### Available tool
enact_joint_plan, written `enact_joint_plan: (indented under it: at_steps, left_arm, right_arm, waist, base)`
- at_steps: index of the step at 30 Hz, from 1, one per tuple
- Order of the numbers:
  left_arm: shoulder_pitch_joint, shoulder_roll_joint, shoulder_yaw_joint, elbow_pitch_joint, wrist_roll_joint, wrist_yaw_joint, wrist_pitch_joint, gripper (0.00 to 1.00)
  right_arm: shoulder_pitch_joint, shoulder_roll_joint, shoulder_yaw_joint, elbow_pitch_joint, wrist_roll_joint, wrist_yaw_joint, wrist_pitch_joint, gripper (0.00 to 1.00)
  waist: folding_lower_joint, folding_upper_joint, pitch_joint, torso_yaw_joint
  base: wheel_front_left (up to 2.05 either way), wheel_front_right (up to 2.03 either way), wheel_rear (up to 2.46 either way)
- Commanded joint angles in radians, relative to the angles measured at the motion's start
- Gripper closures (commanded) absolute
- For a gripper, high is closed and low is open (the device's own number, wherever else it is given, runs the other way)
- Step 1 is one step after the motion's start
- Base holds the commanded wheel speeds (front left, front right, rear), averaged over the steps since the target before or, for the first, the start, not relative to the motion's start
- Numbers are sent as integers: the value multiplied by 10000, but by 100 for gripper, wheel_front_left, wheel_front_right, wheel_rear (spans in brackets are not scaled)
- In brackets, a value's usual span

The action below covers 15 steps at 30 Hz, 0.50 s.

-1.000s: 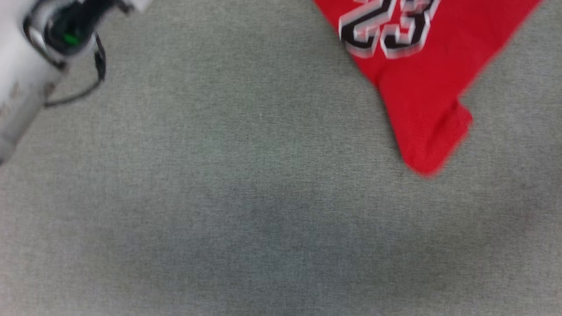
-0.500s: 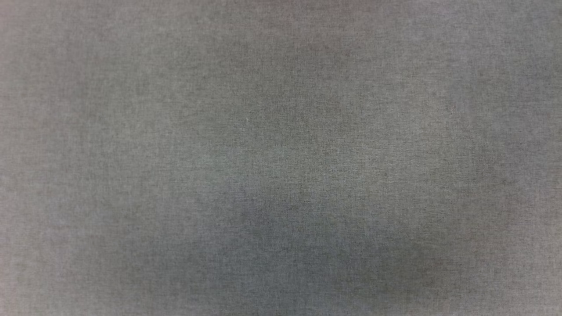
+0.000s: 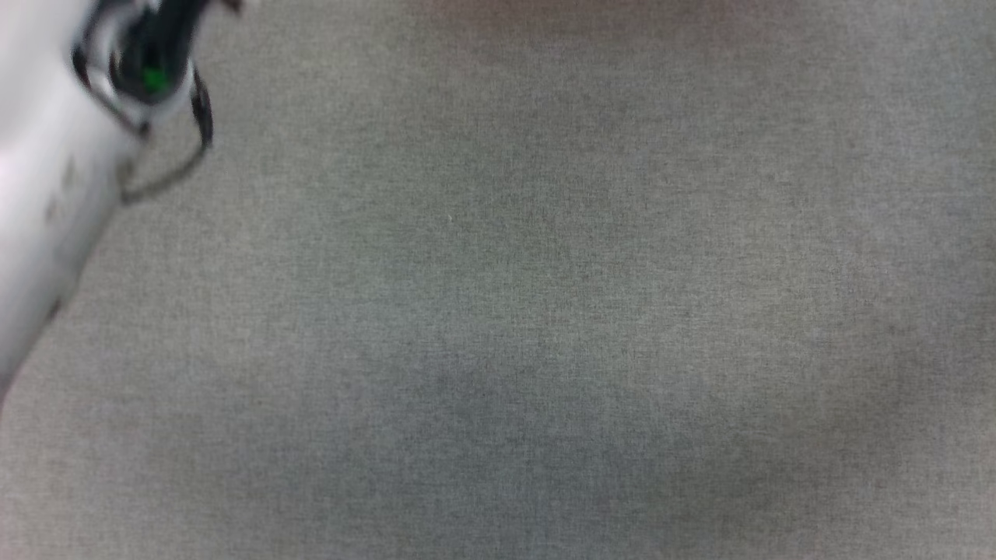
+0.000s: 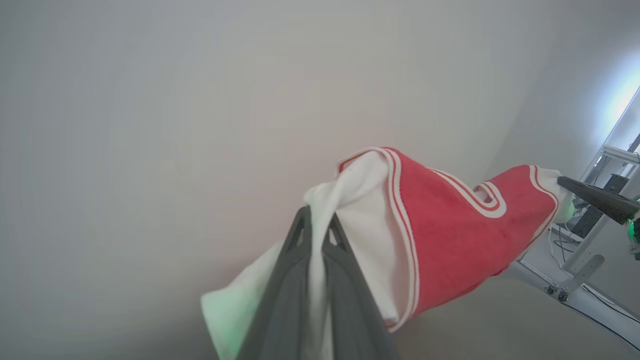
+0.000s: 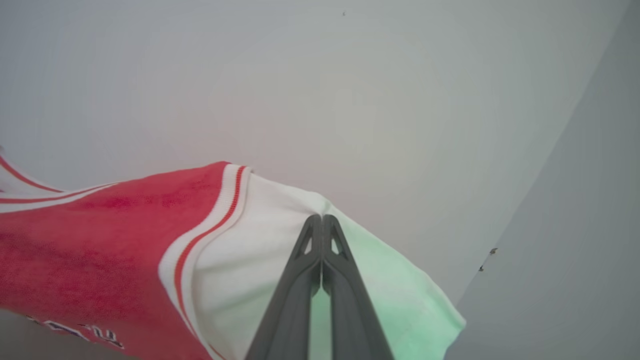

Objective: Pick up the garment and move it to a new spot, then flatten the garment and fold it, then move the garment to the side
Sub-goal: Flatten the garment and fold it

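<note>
**Head view, change over one second.** Landmark: pale speck (image 3: 450, 220) on the grey surface (image 3: 591, 365).

(a) The left forearm (image 3: 43, 202), out of frame half a second earlier, again occupies the area up and left of the speck. Its green light (image 3: 153, 78) sits slightly nearer the speck than one second earlier.

(b) The grey surface up and right of the speck, covered one second earlier by the red numbered hem of the garment (image 4: 450, 240), is now uncovered.

(c) The speck stands slightly lower in frame than before, indicating camera motion.
</note>
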Motion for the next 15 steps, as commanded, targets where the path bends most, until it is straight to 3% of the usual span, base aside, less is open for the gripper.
enact_joint_plan:
  at_steps: [1, 10, 15]
  left_arm:
    - [398, 215, -21, -402, -133, -23, -13, 100]
    - [4513, 2079, 532, -4452, -884, -24, -12, 100]
    - [6900, 2502, 1292, -5817, -608, -24, -12, 100]
  right_arm:
    - [367, -217, 92, -316, 103, -13, 35, 100]
    - [3627, -2429, 373, -3719, 1078, -14, 652, 100]
    - [5330, -3370, 173, -5192, 1443, -14, 829, 100]
  waist:
    - [0, -1, -112, 4]
    - [0, -1, -764, 2]
    - [0, -1, -1040, -2]
  base:
    - [0, 0, 0]
    - [0, 0, 0]
    - [0, 0, 0]
